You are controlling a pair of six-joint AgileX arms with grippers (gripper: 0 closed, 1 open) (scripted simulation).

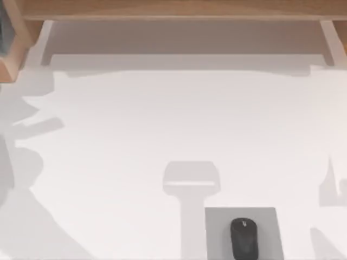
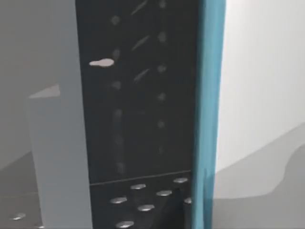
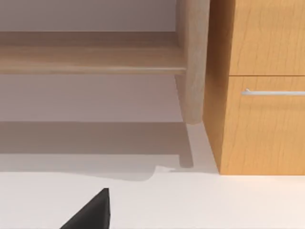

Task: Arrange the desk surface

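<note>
At the far left corner of the bench (image 1: 135, 124), the top view shows a piece of a wooden box (image 1: 10, 54) with a dark teal face. The left wrist view is close to a dark panel (image 2: 138, 95) with many small holes, and a teal strip (image 2: 209, 95) runs along one side of it. Of the left pincer I cannot tell if it is apart or together.

The bench is the wide white surface that lies under all other things. Along its far edge goes a light-wood shelf board (image 1: 173, 8) from left to right, raised on light-wood supports.

At the near edge, right of the middle, lies a grey pad (image 1: 271, 227). A black mouse (image 1: 244, 238) rests on the pad, near the pad's middle.

The right wrist view looks along the bench toward the shelf and a wooden cabinet (image 3: 262, 133) that has a metal handle (image 3: 274, 92). A black wedge (image 3: 90, 212), seemingly a part of the right pincer, comes into this view above the white surface; its state I cannot tell.
</note>
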